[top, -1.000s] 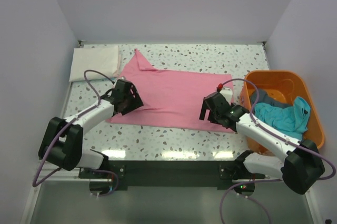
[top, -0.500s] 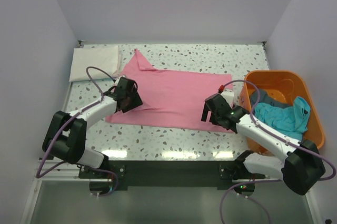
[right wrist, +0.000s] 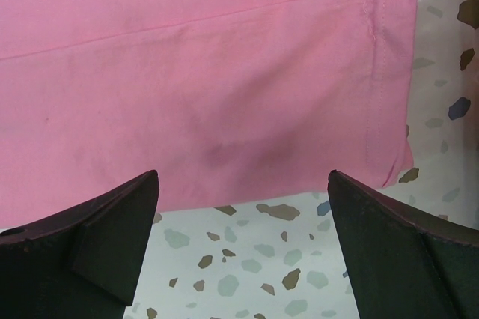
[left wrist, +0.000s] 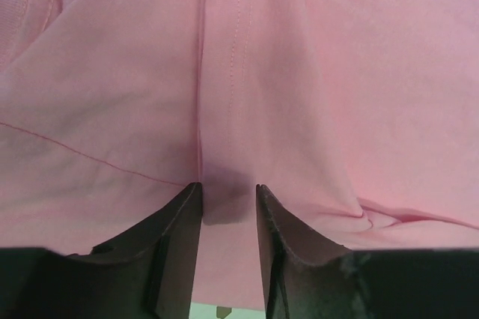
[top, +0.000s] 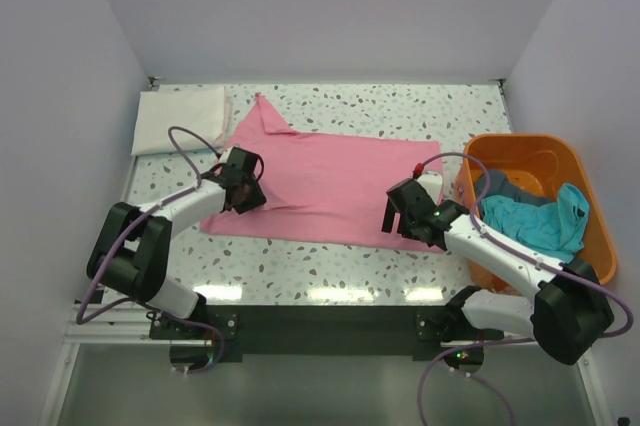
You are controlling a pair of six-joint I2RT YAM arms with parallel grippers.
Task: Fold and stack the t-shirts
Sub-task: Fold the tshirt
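**Q:** What did the room and the surface look like?

**A:** Pale lavender walls closed in a speckled terrazzo table. A pink t-shirt lay spread flat across its middle. A folded white t-shirt sat in the far left corner. At the right edge an orange basket held a teal t-shirt and a grey t-shirt.

**Q:** And your hands?

**A:** My left gripper pressed on the pink t-shirt's left side, jaws narrow, with cloth in the gap. I could not tell whether it was pinched. My right gripper hung spread wide over the near right corner, holding nothing.
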